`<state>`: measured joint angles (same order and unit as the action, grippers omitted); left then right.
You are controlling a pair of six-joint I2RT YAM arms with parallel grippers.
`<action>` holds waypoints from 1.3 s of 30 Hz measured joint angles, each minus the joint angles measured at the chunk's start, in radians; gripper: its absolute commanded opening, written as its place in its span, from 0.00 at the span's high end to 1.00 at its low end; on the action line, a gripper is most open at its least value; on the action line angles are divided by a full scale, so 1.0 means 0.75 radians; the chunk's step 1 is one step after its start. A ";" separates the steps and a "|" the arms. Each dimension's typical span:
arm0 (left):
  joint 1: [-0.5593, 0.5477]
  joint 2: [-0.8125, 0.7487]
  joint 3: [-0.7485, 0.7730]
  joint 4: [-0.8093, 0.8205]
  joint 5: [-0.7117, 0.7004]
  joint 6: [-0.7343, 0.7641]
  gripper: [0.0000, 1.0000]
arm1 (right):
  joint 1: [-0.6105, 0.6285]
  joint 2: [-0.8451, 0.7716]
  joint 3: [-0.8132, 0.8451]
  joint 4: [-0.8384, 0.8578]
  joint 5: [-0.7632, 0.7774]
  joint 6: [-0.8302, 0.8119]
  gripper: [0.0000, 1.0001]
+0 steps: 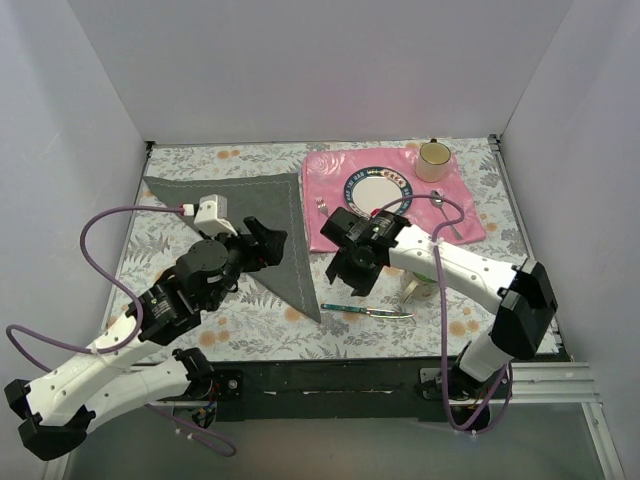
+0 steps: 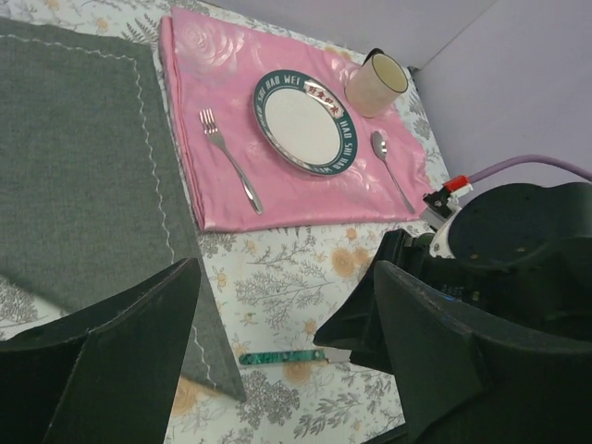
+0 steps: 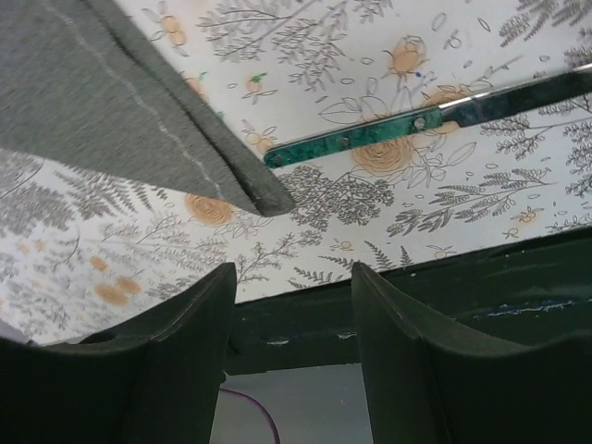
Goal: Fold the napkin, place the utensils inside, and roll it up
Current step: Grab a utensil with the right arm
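Note:
The dark grey napkin lies folded into a triangle on the left of the table, its tip pointing to the near edge. It also shows in the left wrist view and the right wrist view. My left gripper is open and empty over the napkin's right part, as the left wrist view shows. My right gripper is open and empty just right of the napkin's tip, seen also in the right wrist view. A green-handled knife lies on the table beside it. The fork and spoon lie on the pink mat.
The pink placemat at the back right holds a plate and a cream cup. A pale round object sits partly under the right arm. White walls enclose the table. A black rail runs along the near edge.

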<state>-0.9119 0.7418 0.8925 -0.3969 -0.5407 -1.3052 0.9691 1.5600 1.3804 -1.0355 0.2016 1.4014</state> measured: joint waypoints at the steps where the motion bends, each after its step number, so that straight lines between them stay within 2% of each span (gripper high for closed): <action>1: 0.000 -0.007 0.011 -0.040 -0.002 -0.017 0.24 | 0.000 0.023 -0.011 -0.007 -0.009 0.039 0.41; 4: 0.000 -0.032 0.043 -0.130 -0.003 -0.041 0.24 | 0.001 0.071 -0.069 -0.004 -0.040 0.122 0.42; 5: 0.000 -0.053 0.046 -0.156 -0.004 -0.043 0.23 | 0.001 0.083 -0.097 0.006 -0.049 0.125 0.39; 6: 0.000 -0.077 0.046 -0.179 -0.006 -0.044 0.23 | 0.001 0.094 -0.121 0.023 -0.054 0.110 0.35; 8: 0.000 -0.126 0.046 -0.211 -0.006 -0.033 0.22 | 0.001 0.120 -0.142 0.081 -0.058 -0.009 0.33; 13: 0.000 -0.294 0.046 -0.238 -0.014 0.012 0.21 | 0.024 0.159 -0.152 0.289 -0.033 -0.567 0.38; 19: 0.000 -0.356 0.046 -0.240 -0.033 0.080 0.20 | 0.126 0.144 -0.248 0.455 -0.105 -1.382 0.36; 26: 0.000 -0.315 0.046 -0.241 -0.033 0.113 0.20 | 0.152 0.163 -0.247 0.453 -0.134 -1.972 0.36; 32: 0.000 -0.304 0.046 -0.250 -0.033 0.120 0.19 | 0.116 0.193 -0.340 0.475 -0.205 -2.234 0.46; 39: 0.000 -0.304 0.046 -0.250 -0.041 0.130 0.19 | 0.074 0.218 -0.397 0.503 -0.249 -2.340 0.53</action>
<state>-0.9119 0.5137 0.9268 -0.5842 -0.5716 -1.2076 1.0248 1.7233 1.0828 -0.6582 0.0151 -0.3534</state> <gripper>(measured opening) 0.807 0.499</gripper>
